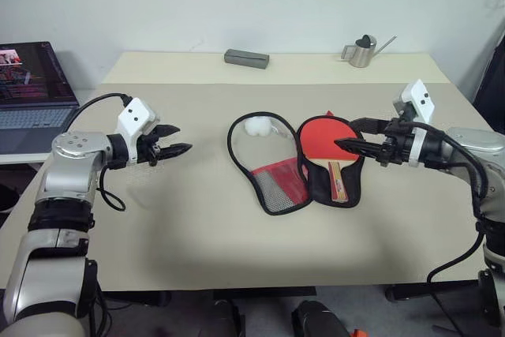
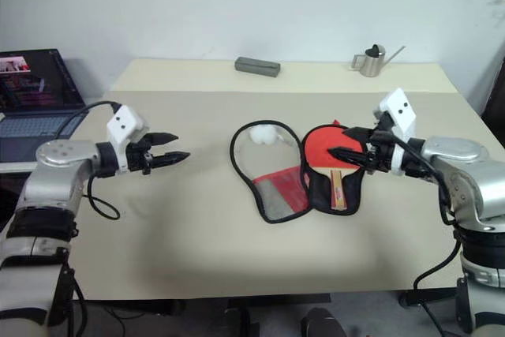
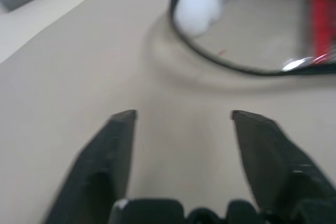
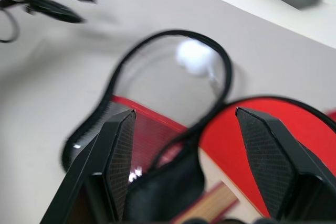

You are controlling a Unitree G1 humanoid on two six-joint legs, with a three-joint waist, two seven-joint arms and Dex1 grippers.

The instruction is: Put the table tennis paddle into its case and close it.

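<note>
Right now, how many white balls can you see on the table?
1. The white ball sits inside the clear lid half of the open case, left of the paddle. Others could be hidden under the case.

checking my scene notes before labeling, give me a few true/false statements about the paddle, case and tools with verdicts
1. The table tennis paddle lies in the open case. True.
2. The case is zipped shut. False: its flap lies spread open beside the paddle.
3. The left tool grips the case. False: it hangs open over bare table, apart from the case.
4. The right tool is open, above the paddle. True.
5. A metal watering can stands at the far edge of the table. True.
</note>
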